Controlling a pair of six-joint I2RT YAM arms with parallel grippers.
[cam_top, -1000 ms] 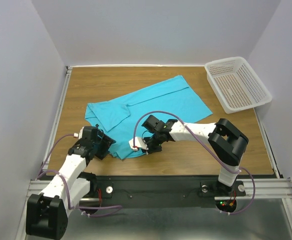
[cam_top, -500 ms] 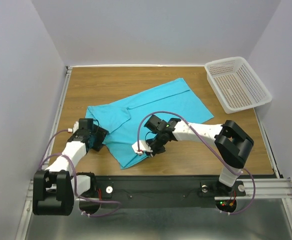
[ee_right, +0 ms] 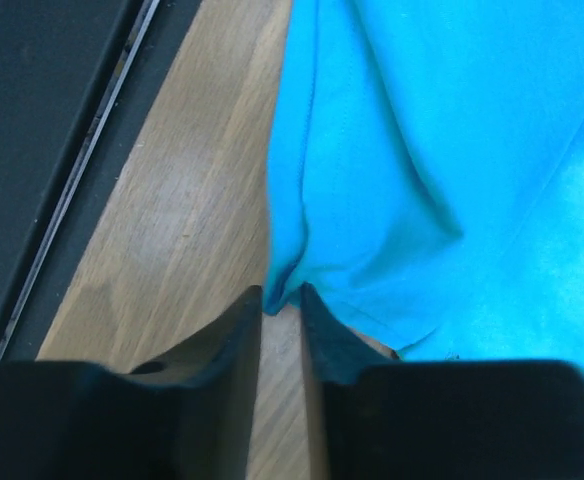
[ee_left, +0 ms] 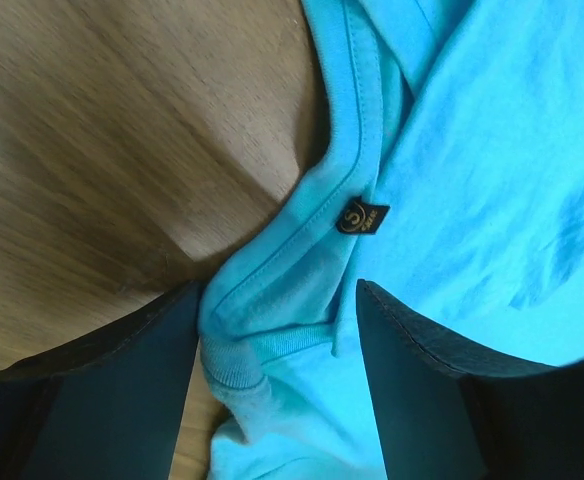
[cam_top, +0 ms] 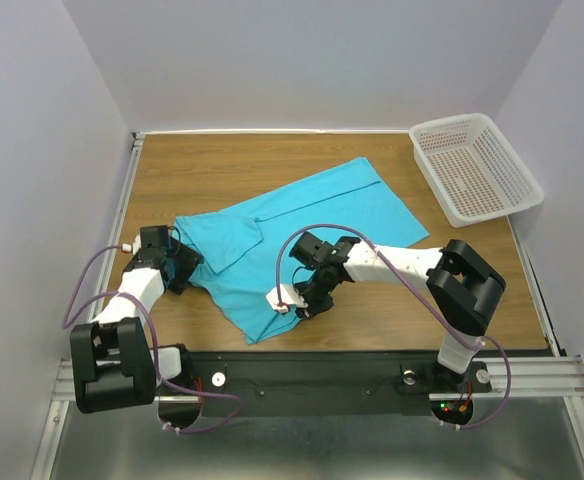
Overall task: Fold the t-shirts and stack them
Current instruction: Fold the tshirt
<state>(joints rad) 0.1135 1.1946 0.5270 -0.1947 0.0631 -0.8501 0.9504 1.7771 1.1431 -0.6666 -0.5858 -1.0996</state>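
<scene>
Left pincer (ee_left: 280, 300) apart astride collar (ee_left: 357, 110); right pincer (ee_right: 282, 297) near-closed, hold unclear; shirt (cam_top: 312, 215) lies lengthwise toward basket (cam_top: 450, 121), collar since pulled farther away.

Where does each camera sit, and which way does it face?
Top external: above and behind the robot, facing down and forward over table, t-shirt and basket; left arm and right arm show.
Left wrist: on the left arm, facing down at the collar and label; its open left gripper frames them.
Right wrist: on the right arm, facing down at the shirt's edge and the rail; its right gripper, narrowly open, shows.
Shared: all three see the t-shirt on the table.
</scene>
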